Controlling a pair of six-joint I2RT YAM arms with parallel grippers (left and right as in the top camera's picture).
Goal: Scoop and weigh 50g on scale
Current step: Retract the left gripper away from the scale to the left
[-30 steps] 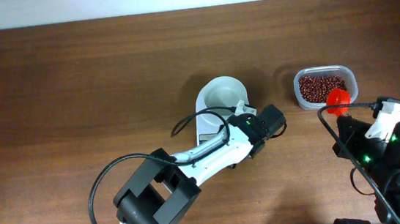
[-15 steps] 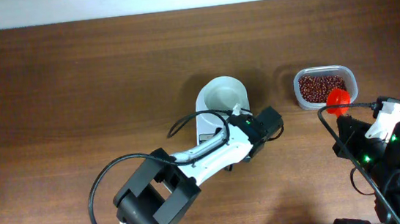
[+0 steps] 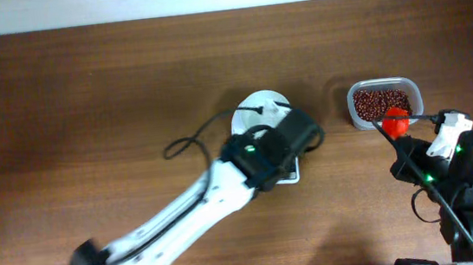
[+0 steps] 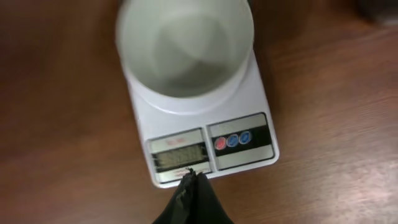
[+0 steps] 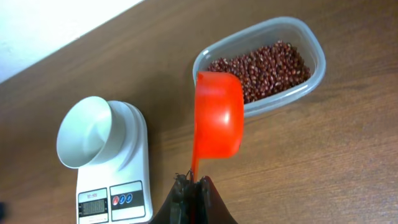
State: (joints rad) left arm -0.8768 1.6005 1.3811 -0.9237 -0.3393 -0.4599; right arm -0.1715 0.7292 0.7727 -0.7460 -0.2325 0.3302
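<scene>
Brown table (image 3: 85,95) is seen overhead, the scale (image 3: 268,101) partly hidden under the left arm (image 3: 192,211). From the left wrist, the left tool (image 4: 189,178) is seen closed and empty, the scale just ahead. From the right wrist, the right tool (image 5: 189,183) is seen clamped on a red scoop (image 5: 219,121), beans (image 5: 261,68) lying ahead in a container (image 5: 314,46)
</scene>
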